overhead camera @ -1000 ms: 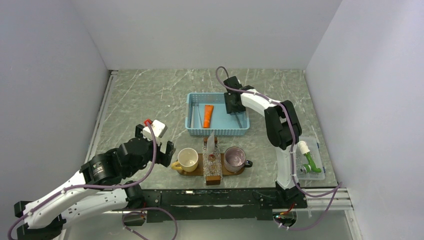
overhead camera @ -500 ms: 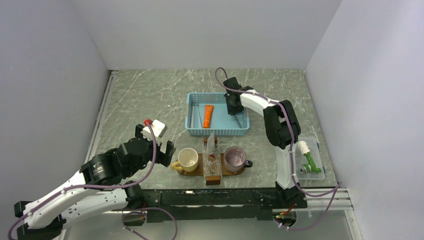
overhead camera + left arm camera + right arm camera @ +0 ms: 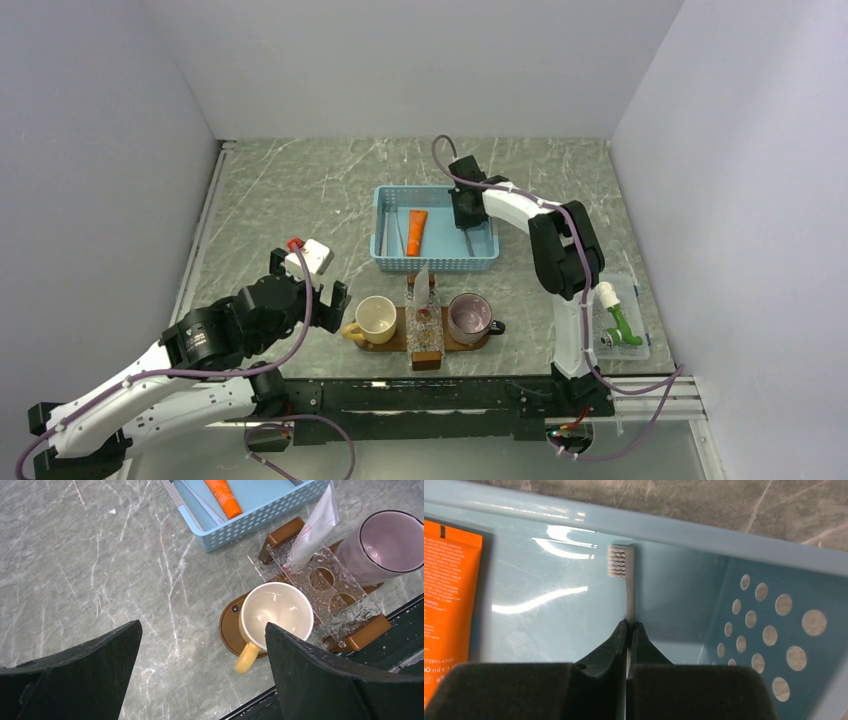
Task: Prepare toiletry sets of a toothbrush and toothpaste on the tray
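Observation:
A light-blue basket [image 3: 436, 262] holds an orange toothpaste tube [image 3: 416, 232] [image 3: 446, 605] and a slim toothbrush [image 3: 629, 592], which lies along the basket's right wall with its bristles at the far end. My right gripper [image 3: 629, 626] [image 3: 466, 222] reaches into the basket and is shut on that toothbrush's handle. A second thin stick [image 3: 398, 231] lies left of the tube. The dark-brown tray [image 3: 386, 346] [image 3: 229, 628] sits near the front edge. My left gripper [image 3: 202, 627] hangs open and empty above the table, left of the tray.
On the tray stand a cream mug with a yellow handle [image 3: 376, 318], a clear holder [image 3: 424, 332] with a white tube [image 3: 314, 527] in it, and a purple cup [image 3: 469, 316]. A small clear box [image 3: 622, 322] with a green item sits at the right edge.
The right gripper's jaws have closed onto the toothbrush handle inside the basket. The left arm has not moved.

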`<state>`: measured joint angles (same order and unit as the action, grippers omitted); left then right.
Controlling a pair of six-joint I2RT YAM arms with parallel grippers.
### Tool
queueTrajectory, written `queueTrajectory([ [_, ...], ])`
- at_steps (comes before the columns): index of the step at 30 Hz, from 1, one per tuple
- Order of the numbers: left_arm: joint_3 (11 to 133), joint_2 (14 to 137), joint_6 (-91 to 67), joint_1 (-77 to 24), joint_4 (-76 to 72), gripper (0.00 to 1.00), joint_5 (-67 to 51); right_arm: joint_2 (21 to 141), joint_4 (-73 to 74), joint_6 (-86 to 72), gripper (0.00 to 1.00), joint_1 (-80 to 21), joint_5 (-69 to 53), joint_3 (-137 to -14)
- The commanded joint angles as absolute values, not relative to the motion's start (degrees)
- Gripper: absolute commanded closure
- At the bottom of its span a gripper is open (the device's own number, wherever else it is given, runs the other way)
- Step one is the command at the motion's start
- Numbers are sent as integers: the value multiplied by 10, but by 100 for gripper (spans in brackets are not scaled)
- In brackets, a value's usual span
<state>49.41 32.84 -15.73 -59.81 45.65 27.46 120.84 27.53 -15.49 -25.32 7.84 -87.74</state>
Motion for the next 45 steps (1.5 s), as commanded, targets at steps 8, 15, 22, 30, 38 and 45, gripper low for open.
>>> queueTrajectory([
  [8, 498, 323, -161, -596, 451, 1, 297, 1084, 235, -170, 100, -278, 74, -840],
  [15, 498, 321, -160, -595, 447, 1, 293, 992, 172, -173, 100, -286, 78, -791],
  [22, 503, 317, -153, -595, 428, 1, 275, 893, 101, -176, 100, -292, 72, -736],
  [30, 537, 339, -161, -594, 399, 1, 216, 755, 44, -179, 100, -321, 31, -681],
  [38, 569, 363, -176, -594, 334, 1, 128, 640, -18, -241, 100, -331, -100, -628],
  [45, 582, 379, -198, -594, 268, 1, 64, 580, -85, -315, 100, -338, -209, -596],
])
